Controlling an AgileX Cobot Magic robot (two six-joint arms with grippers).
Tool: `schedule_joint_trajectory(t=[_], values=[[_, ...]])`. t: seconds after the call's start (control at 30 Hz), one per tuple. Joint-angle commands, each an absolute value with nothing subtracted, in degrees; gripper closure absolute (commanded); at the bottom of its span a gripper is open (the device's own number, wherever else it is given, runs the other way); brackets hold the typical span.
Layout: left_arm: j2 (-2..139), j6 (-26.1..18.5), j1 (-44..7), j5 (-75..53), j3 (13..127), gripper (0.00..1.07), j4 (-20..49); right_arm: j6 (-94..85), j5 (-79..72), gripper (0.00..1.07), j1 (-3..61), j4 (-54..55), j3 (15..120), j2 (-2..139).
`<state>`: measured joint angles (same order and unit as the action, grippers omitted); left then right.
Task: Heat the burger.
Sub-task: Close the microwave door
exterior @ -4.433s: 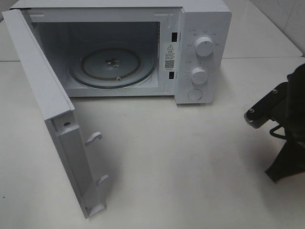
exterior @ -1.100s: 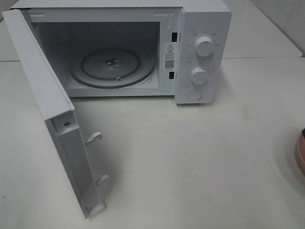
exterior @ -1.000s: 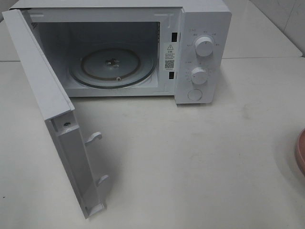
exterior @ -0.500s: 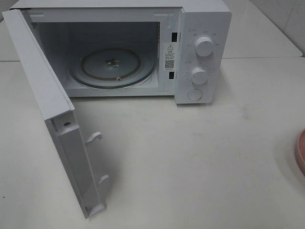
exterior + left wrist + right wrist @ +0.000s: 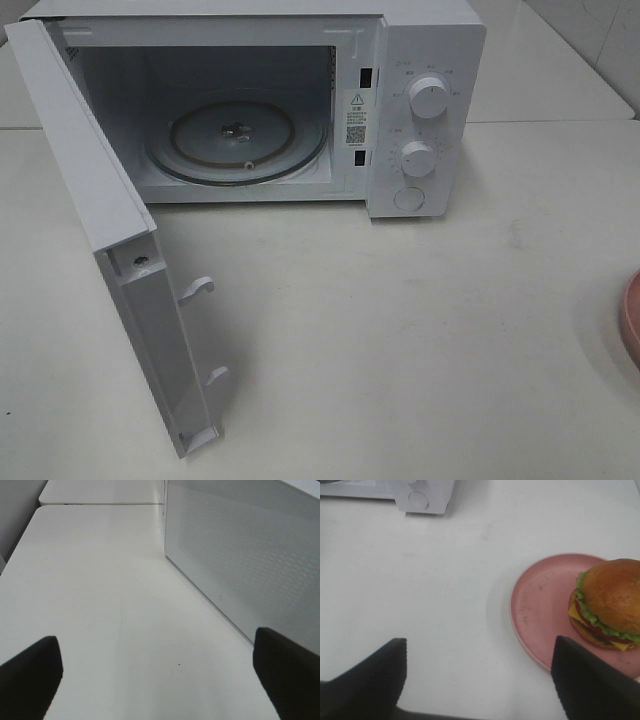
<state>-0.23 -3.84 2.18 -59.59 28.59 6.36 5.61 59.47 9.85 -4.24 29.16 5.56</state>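
The burger [image 5: 610, 605], with a golden-brown bun, green lettuce edge, cheese and a dark patty, sits on the far side of a round pink plate [image 5: 540, 605] in the right wrist view. My right gripper [image 5: 480, 680] is open and empty, above the table, short of the plate. Its dark fingertips [image 5: 375, 680] show at the frame's lower corners. My left gripper [image 5: 160, 680] is open and empty over bare table beside the microwave door's outer face [image 5: 250, 565]. In the high view only the plate's edge [image 5: 633, 315] shows at the right border. The burger and both grippers are out of that view.
The white microwave [image 5: 425, 110] stands at the back with its door [image 5: 110, 250] swung wide open toward the front left. Its glass turntable [image 5: 240, 140] is bare. Two knobs and a button are on its right panel. The microwave's corner shows in the right wrist view [image 5: 422, 495].
The right arm, which stood at the high view's right edge 4.4 s ago, has left that view, uncovering the pink plate's edge. In the last second nothing has visibly moved.
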Motion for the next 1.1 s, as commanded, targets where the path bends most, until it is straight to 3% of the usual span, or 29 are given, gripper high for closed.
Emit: schedule_joint_trajectory(t=[0.03, 1.1], values=[[-1.43, -3.95, 2.23, -59.53, 28.42, 0.09, 6.42, 4.76, 59.59, 0.31, 7.85, -3.78, 29.11, 1.49], [-1.38, -4.01, 2.23, -59.53, 28.42, 0.09, 6.36, 4.76, 59.53, 0.31, 6.7, -3.84, 29.05, -1.83]])
